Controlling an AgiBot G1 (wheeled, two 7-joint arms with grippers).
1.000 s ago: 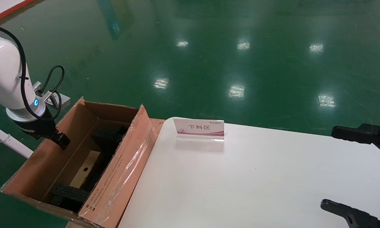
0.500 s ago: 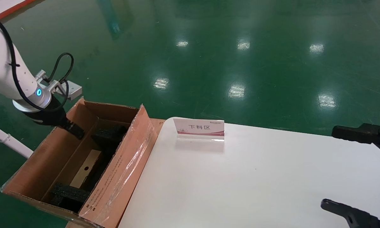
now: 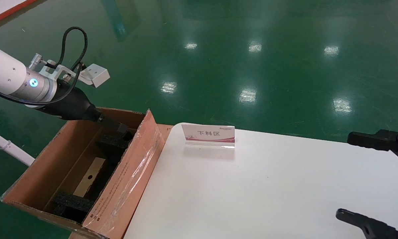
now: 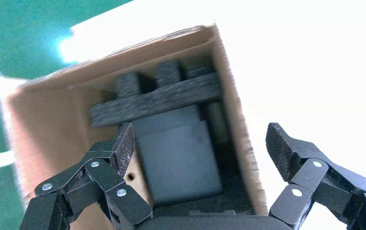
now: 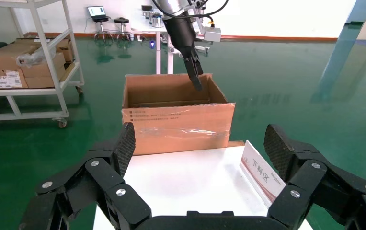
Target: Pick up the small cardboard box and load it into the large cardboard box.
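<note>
The large cardboard box (image 3: 126,179) stands open at the table's left end, with black foam inserts (image 3: 73,203) inside. The small cardboard box (image 3: 89,176) lies inside it between the foam, showing a tan face with a round hole. My left gripper (image 3: 119,127) hangs open and empty over the far end of the large box. In the left wrist view the open gripper (image 4: 200,143) looks down into the box (image 4: 37,124), onto the foam (image 4: 157,98) and the holed face (image 4: 137,184). My right gripper (image 3: 355,177) is open and empty at the table's right edge.
A white table (image 3: 268,186) carries a small standing sign (image 3: 208,135) near its far edge. The green floor lies all round. The right wrist view shows the box (image 5: 176,120), the sign (image 5: 262,172), and shelves with cartons (image 5: 23,62) far behind.
My left gripper has risen from beside the large box's left wall and swung across to its far end. The small box stays inside. The right arm has not moved.
</note>
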